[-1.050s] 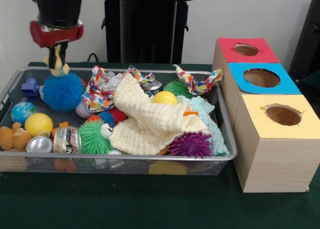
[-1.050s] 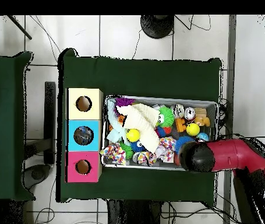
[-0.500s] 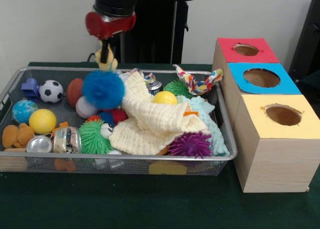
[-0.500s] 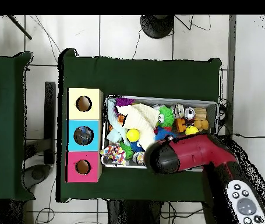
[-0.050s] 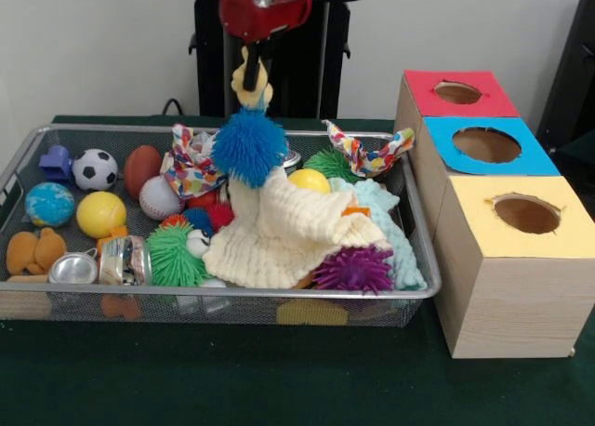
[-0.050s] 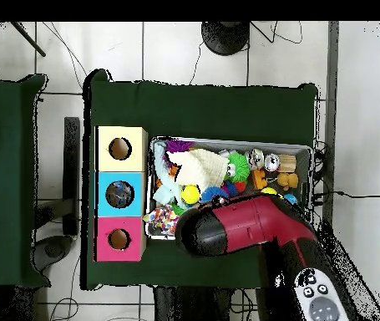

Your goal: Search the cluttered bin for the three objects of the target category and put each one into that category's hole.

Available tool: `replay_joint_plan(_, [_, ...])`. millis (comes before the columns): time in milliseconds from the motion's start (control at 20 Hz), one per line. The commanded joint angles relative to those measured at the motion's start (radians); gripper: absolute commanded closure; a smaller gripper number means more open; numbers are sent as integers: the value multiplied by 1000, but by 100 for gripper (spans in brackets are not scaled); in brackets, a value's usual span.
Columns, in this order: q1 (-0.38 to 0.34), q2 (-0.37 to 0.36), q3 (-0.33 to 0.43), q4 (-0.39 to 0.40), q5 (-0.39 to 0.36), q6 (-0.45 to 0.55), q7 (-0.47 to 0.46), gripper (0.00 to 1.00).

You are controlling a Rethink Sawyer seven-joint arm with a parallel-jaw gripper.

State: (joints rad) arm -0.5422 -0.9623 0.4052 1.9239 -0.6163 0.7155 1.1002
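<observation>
A blue fuzzy ball toy [image 5: 249,145] with a yellow head hangs in the air over the middle of the wire mesh bin [image 5: 223,298]. My gripper [image 5: 251,76] is shut on the yellow head, and the blue ball dangles below it above the cream cloth [image 5: 288,223]. To the right stand three boxes with round holes: red [image 5: 458,93], blue [image 5: 485,145] and yellow [image 5: 525,214]. Seen from overhead, my red arm [image 6: 243,227] hides the gripper and most of the toy and lies over the bin's near edge beside the red box [image 6: 119,239].
The bin holds a green spiky ball [image 5: 174,255], a purple spiky ball [image 5: 354,269], a yellow ball [image 5: 100,214], a soccer ball [image 5: 95,168], a baseball [image 5: 160,199], patterned cloths and small tins. A button panel [image 6: 314,298] shows on my arm in the overhead view.
My gripper has carried the blue fuzzy toy from the bin's left end rightward to its middle and a little higher. The balls at the left end are uncovered.
</observation>
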Motion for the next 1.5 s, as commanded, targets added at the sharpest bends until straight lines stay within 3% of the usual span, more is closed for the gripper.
replay_joint_plan(50, [65,-90,-79,70,85,105,226,100])
replay_joint_plan(550, [207,-98,-161,54,146,131,274,100])
replay_joint_plan(1100, [391,58,-276,32,211,-22,485,100])
replay_joint_plan(1500, [475,166,-303,-20,281,-88,574,100])
